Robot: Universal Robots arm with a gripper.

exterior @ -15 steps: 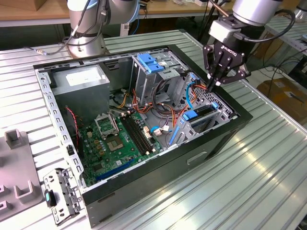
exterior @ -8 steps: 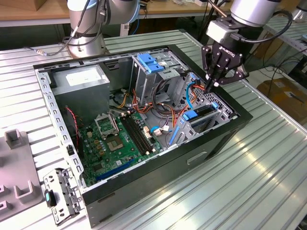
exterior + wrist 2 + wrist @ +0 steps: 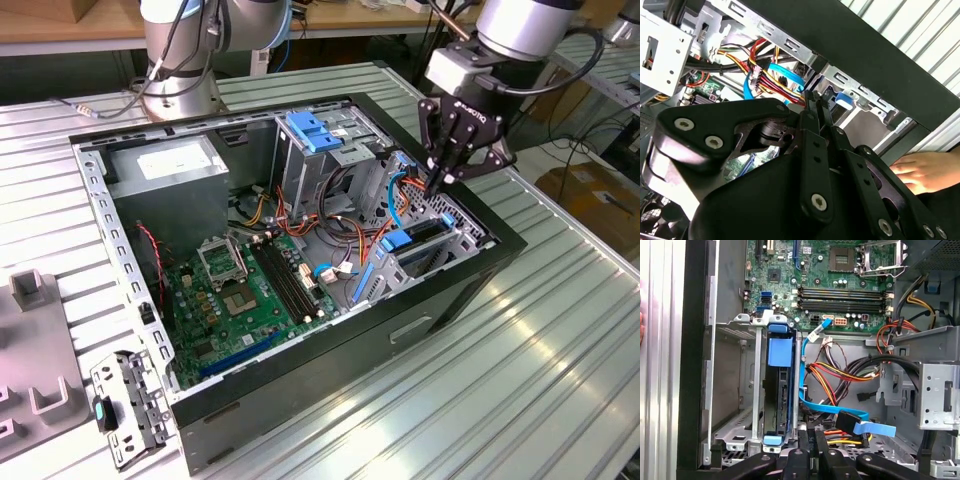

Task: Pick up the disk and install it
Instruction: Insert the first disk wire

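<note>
The disk (image 3: 782, 395) stands on edge in the lower drive bay of the open computer case (image 3: 440, 310), framed by blue plastic rails. In the exterior view the disk (image 3: 424, 231) sits at the case's end on that view's right. My gripper (image 3: 441, 182) hovers just above that bay beside the cables, its fingers (image 3: 809, 447) closed on something thin, most likely a cable. Both wrist views show the gripper (image 3: 816, 102) close to the bay's edge and apart from the disk.
A blue flat cable (image 3: 815, 407) and a bundle of red, yellow and orange wires (image 3: 840, 375) lie beside the bay. The motherboard (image 3: 245, 295), grey power supply (image 3: 170, 165) and blue-latched upper cage (image 3: 320, 130) fill the case. A person's hand (image 3: 920, 170) rests outside the case wall.
</note>
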